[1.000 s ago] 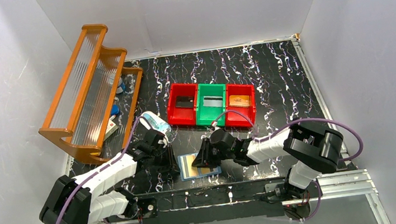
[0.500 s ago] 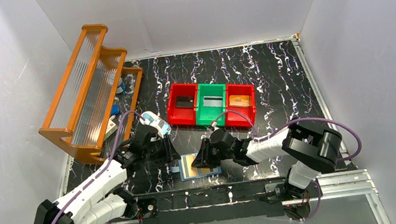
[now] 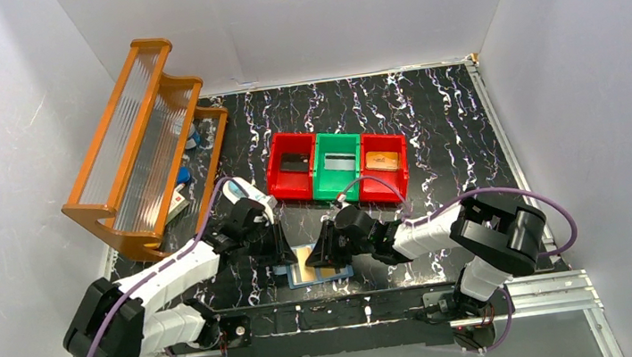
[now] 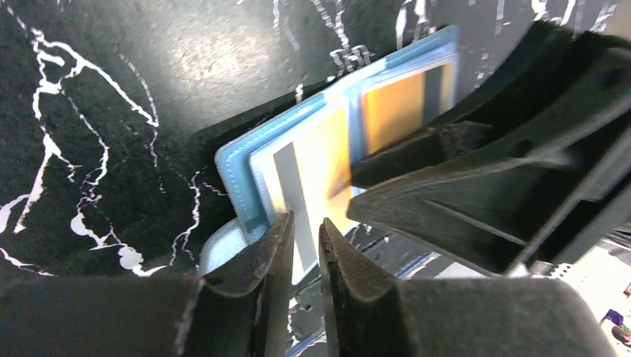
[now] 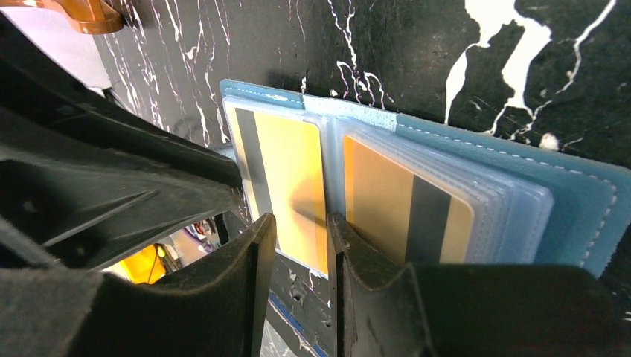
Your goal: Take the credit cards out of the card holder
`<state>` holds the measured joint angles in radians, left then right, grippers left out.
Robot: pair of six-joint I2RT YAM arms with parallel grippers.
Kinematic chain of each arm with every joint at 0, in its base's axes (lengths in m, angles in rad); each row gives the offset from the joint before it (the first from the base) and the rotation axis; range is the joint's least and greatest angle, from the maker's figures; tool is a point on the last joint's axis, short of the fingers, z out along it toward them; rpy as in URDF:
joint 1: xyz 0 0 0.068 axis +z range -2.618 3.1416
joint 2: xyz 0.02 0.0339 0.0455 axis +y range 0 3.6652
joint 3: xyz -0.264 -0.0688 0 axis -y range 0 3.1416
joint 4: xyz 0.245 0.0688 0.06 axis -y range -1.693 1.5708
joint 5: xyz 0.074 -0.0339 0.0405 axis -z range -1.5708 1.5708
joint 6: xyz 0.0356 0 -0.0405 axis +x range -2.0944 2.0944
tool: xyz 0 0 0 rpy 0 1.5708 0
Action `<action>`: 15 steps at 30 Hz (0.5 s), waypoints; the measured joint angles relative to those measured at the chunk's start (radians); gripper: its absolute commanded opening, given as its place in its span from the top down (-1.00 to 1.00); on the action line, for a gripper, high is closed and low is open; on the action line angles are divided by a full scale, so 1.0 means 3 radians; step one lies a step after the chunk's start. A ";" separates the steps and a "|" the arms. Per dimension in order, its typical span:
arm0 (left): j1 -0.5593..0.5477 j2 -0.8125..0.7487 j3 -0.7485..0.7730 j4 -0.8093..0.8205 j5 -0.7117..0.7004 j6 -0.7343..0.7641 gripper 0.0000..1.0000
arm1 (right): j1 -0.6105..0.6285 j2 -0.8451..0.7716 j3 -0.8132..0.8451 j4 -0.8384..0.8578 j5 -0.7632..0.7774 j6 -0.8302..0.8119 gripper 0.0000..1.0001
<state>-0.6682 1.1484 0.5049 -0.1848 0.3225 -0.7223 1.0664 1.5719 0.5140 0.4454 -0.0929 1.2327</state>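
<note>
Black white-veined table (image 3: 432, 120) — open blue card holder (image 3: 341, 273), red-green-red bins (image 3: 336, 169), orange rack (image 3: 140, 145) on it

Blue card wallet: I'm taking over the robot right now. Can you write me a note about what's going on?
Left gripper: jaws nearly closed at the edge of a tan card; grip unclear.
Right gripper: jaws narrow over the middle of the card holder; grip unclear.
The card holder lies open between the arms; a second tan card sits in its pocket.
Done: black card, grey card and orange card lie in the bins.
Left: pull out both tan cards.
</note>
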 measured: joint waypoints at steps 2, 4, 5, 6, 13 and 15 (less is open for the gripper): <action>-0.0005 0.0079 -0.0042 0.0006 -0.0010 -0.0003 0.74 | 0.0000 0.0000 0.0000 0.0000 0.0000 0.0006 0.16; -0.0013 0.0153 -0.0079 0.0015 -0.0034 -0.0009 0.76 | 0.0000 -0.0003 0.0000 0.0003 0.0001 0.0013 0.10; -0.0015 0.0184 -0.0090 0.0013 -0.0051 -0.0010 0.77 | 0.0000 -0.0008 0.0000 0.0003 0.0003 0.0018 0.07; -0.0017 0.0202 -0.0099 0.0019 -0.0056 -0.0015 0.78 | 0.0000 -0.0014 0.0000 0.0003 0.0006 0.0022 0.05; -0.0032 0.0209 -0.0128 0.0089 -0.0095 -0.0039 0.83 | 0.0000 -0.0083 0.0051 -0.0164 0.0052 0.0004 0.06; -0.0034 0.0212 -0.0130 0.0093 -0.0100 -0.0038 0.85 | 0.0000 -0.0083 0.0092 -0.0235 0.0062 -0.0018 0.12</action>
<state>-0.6785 1.2121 0.4660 -0.1570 0.2924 -0.7338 1.0664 1.5471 0.5415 0.3748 -0.0742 1.2274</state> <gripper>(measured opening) 0.089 0.476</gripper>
